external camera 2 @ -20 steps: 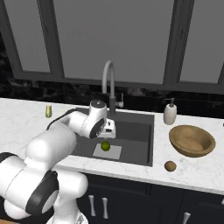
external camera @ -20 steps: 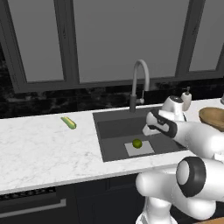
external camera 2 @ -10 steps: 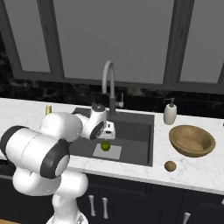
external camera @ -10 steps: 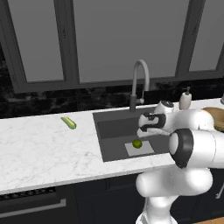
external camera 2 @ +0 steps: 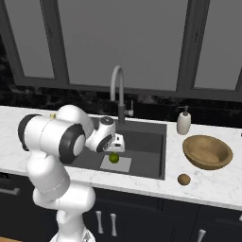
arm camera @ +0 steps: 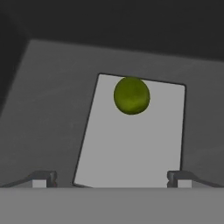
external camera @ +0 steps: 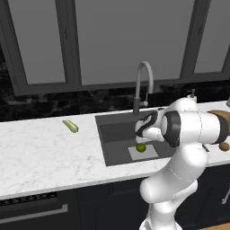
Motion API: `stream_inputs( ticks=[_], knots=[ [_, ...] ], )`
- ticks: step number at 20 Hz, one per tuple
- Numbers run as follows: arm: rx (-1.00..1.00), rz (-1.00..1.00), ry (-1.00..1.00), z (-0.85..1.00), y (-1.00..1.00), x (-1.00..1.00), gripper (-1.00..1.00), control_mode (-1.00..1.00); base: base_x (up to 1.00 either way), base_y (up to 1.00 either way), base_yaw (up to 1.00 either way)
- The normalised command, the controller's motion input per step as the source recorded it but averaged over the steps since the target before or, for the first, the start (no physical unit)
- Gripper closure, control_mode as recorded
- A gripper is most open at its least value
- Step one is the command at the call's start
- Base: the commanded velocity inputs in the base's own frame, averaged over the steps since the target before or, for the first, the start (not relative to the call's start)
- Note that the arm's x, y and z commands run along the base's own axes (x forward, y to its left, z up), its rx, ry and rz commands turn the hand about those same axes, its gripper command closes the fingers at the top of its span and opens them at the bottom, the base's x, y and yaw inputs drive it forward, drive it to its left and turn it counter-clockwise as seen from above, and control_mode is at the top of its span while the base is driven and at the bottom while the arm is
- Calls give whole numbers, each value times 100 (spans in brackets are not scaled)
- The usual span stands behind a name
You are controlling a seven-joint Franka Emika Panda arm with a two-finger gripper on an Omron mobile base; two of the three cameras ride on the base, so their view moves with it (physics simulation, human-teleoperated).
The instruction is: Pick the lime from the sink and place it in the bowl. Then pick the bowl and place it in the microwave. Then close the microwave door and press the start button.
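Note:
The lime (external camera: 141, 148) (external camera 2: 114, 158) (arm camera: 131, 95), small, round and yellow-green, lies on the light grey mat (arm camera: 131, 144) on the floor of the dark sink (external camera: 117, 134) (external camera 2: 146, 146). My gripper (external camera: 142, 137) (external camera 2: 115, 150) (arm camera: 111, 179) hangs just above the lime, pointing down into the basin. It is open, with nothing between its fingertips (arm camera: 43, 177). The hand view has the lime ahead of the gripper, a short way off. The tan wooden bowl (external camera 2: 207, 151) (external camera: 222, 116) stands on the counter right of the sink.
A curved grey faucet (external camera: 143, 81) (external camera 2: 117, 85) rises behind the basin. A soap dispenser (external camera 2: 183, 123) and a small brown fruit (external camera 2: 184, 179) stand near the bowl. A yellow-green corn-like vegetable (external camera: 70, 126) lies on the white counter left of the sink.
The arm has folded in and the gripper has come left and down into the sink, ending just over the lime. Its jaws stay open and the lime has not moved.

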Motion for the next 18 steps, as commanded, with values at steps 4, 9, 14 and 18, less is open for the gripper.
stream_inputs(
  ticks=[4, 9, 14, 18],
  knots=[
    [0, 1, 0, -27, -3, 22, -100, -100, 0, 0, 0],
    [2, 7, 0, -19, -16, 13, -100, -100, 0, 0, 0],
    [3, 9, 0, -6, -24, 15, -100, -100, 0, 0, 0],
    [8, 16, -2, -13, -16, 6, -100, -100, 0, 0, 0]
  ],
)
